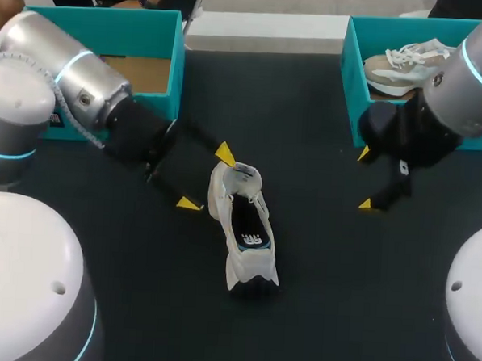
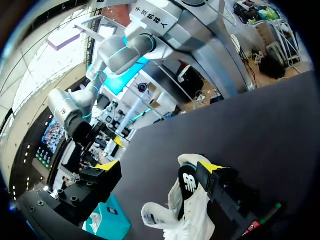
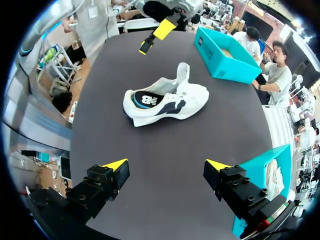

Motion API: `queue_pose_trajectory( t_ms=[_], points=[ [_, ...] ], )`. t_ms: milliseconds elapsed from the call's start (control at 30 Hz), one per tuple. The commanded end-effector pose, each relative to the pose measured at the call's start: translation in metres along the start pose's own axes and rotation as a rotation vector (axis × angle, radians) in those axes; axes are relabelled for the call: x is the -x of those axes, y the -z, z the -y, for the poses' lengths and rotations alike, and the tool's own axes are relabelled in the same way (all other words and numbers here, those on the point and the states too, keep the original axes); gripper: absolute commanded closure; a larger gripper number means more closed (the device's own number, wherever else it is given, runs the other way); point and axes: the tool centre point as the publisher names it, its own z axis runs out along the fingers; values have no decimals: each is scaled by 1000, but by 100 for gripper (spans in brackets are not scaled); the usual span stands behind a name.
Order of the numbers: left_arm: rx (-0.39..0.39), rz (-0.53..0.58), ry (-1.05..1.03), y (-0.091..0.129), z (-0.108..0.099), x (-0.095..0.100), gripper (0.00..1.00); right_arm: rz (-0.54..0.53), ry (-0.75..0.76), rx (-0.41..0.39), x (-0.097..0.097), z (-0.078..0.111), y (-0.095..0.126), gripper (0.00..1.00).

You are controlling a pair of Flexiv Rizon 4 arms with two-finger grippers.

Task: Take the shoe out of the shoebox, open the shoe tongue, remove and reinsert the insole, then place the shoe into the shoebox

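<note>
while the white shoe (image 1: 246,229) sits out on the dark tabletop (image 1: 324,298), its opening facing up and the printed insole (image 1: 254,239) showing inside, the left gripper (image 1: 206,179) rests wide open beside its far end, one yellow tip just by the shoe and the other apart from it, holding nothing; the right gripper (image 1: 364,179) hangs equally open and empty near the right teal shoebox (image 1: 351,89), which holds a second shoe (image 1: 401,63); the left teal shoebox (image 1: 172,72) stands behind the left arm.
</note>
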Motion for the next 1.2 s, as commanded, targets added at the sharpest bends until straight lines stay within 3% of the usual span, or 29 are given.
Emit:
queue_pose_trajectory(
  t_ms=[33, 167, 200, 233, 267, 300, 433, 600, 867, 967, 1200],
  points=[
    [-12, -225, -49, 32, -15, 21, 0, 3, 2, 5, -4, 3, 8, 0],
    [-13, -361, -114, 43, -25, 30, 0, 3, 2, 5, -4, 3, 8, 0],
    [-9, -407, -152, 44, -26, 32, 15, 3, 2, 5, -4, 3, 8, 0],
    [2, -432, -175, 45, -27, 34, 46, 3, 2, 5, -4, 3, 8, 0],
    [8, -444, -188, 45, -27, 38, 69, 3, 2, 5, -4, 3, 8, 0],
    [2, -460, -211, 45, -27, 40, 100, 3, 2, 5, -4, 3, 8, 0],
    [19, -545, -289, 42, -25, 46, 100, 3, 2, 5, -4, 3, 8, 0],
    [96, -647, -364, 27, -29, 42, 100, 3, 2, 5, -4, 3, 8, 0],
    [124, -693, -364, 0, -20, 25, 100, 3, 2, 5, -4, 3, 8, 0],
    [183, -671, -357, -8, -21, 20, 100, 3, 2, 5, -4, 3, 8, 0],
    [183, -671, -357, -8, -21, 20, 100, 3, 2, 5, -4, 3, 8, 0]
  ],
)
